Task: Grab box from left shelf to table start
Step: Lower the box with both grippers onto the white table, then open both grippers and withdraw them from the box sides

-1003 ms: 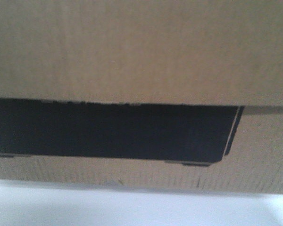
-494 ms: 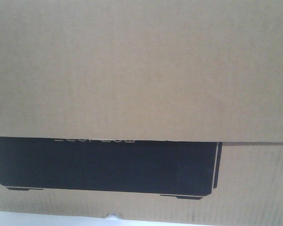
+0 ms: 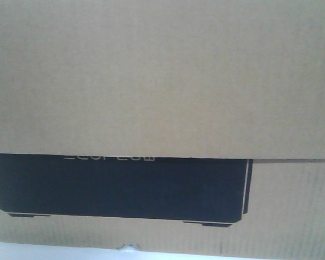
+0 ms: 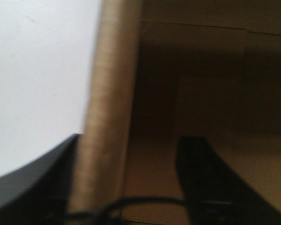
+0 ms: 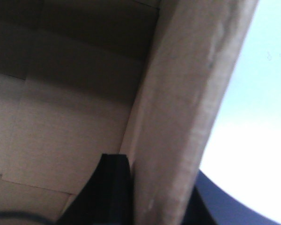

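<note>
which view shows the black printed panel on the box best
The exterior front-facing view: the black panel lies across the box below a flap edge. Both wrist views show only a cardboard wall and the dim interior, no print.

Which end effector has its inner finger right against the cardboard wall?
The right end effector: its black inner finger touches the brown corrugated cardboard box wall; on the left end effector a gap shows.
</note>
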